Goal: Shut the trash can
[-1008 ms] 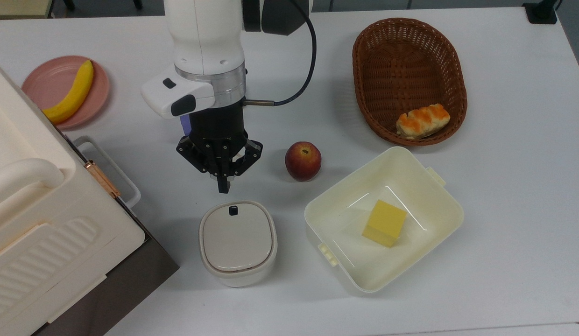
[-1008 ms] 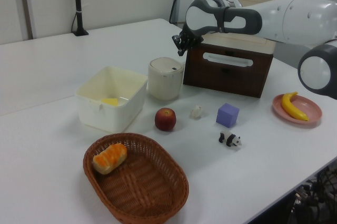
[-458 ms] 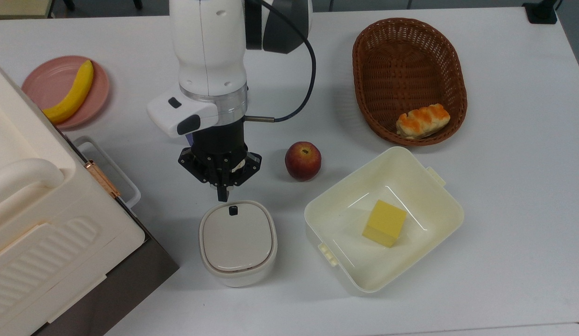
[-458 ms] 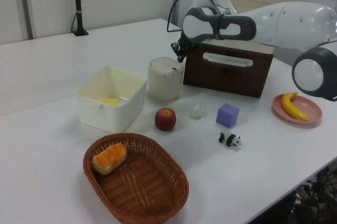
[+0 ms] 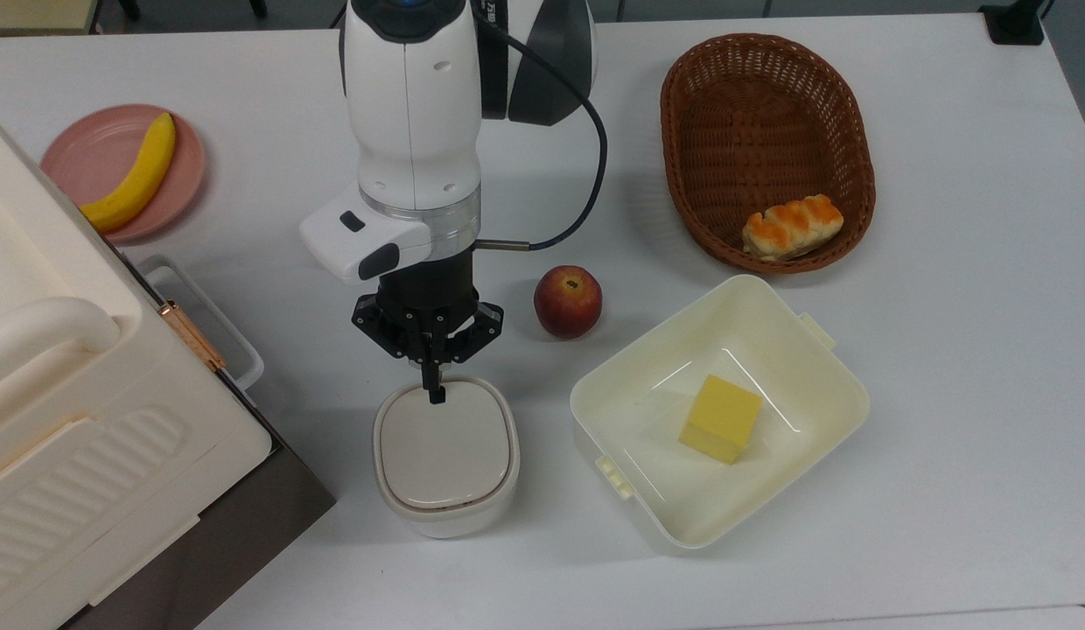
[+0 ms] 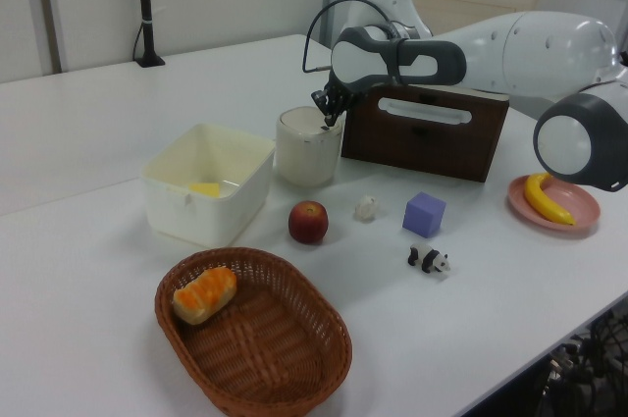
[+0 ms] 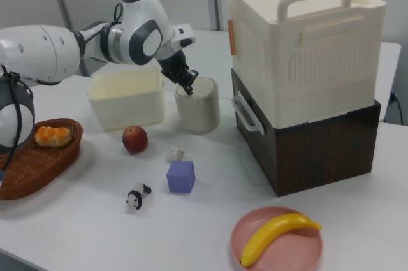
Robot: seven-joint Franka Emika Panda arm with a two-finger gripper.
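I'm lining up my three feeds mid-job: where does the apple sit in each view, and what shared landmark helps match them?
Top view: the apple sits near centre, right of the gripper.
Left view: the apple is in front of the trash can, beside the cream tub.
Right view: the apple is left of the trash can.
Shared landmark: the trash can, under the gripper tip.

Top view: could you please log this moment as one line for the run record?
phase: pressing | gripper: shut, tip at black button | small off-white rounded-square trash can: flat grey lid down | red apple: untouched
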